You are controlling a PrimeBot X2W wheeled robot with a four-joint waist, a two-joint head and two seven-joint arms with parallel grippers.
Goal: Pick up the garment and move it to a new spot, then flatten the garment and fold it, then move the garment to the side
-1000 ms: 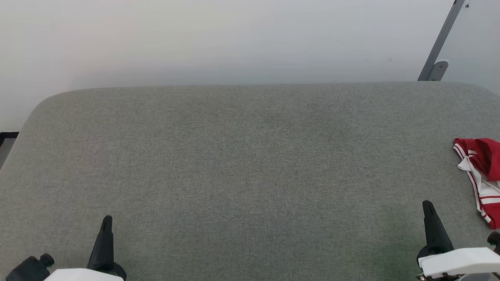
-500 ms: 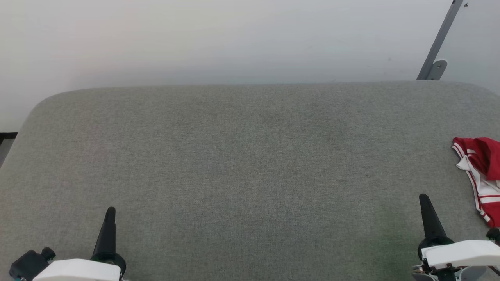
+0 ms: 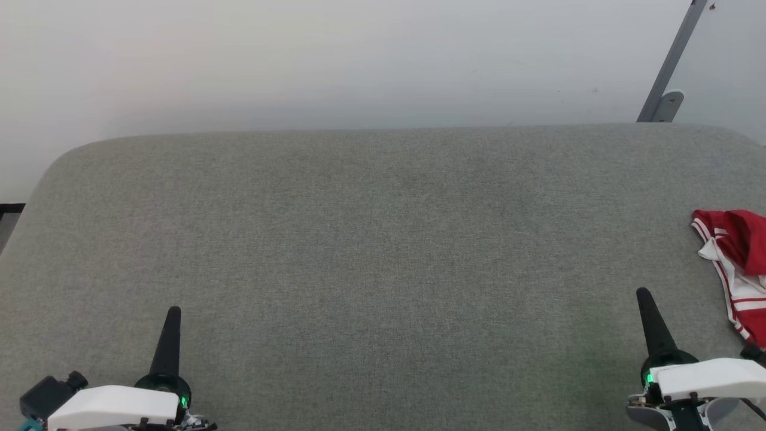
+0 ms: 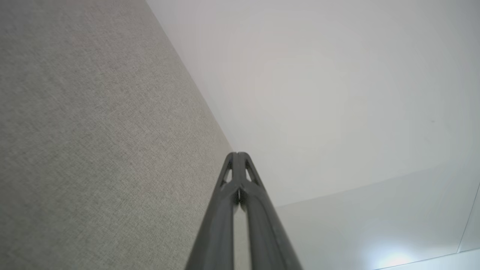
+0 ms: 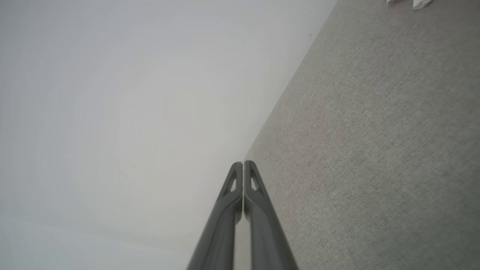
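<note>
The garment (image 3: 742, 245), red with white parts and red-and-white striped trim, lies crumpled at the far right edge of the head view, partly cut off by the frame. My right gripper (image 3: 644, 293) stands shut at the lower right, a short way left of and nearer than the garment, holding nothing. At the lower left my left gripper (image 3: 174, 311) is shut and empty, far from the garment. In the left wrist view the left gripper (image 4: 237, 153) has its fingertips pressed together. The right gripper (image 5: 243, 162) looks the same in the right wrist view.
A grey fabric-covered table (image 3: 383, 239) with rounded corners spans the head view. A pale wall (image 3: 335, 60) rises behind it. A grey metal bar with a bracket (image 3: 667, 90) leans at the back right. A strip of floor (image 3: 9, 218) shows at the left edge.
Both grippers have moved forward, up the head view, over the table. The garment has not moved.
</note>
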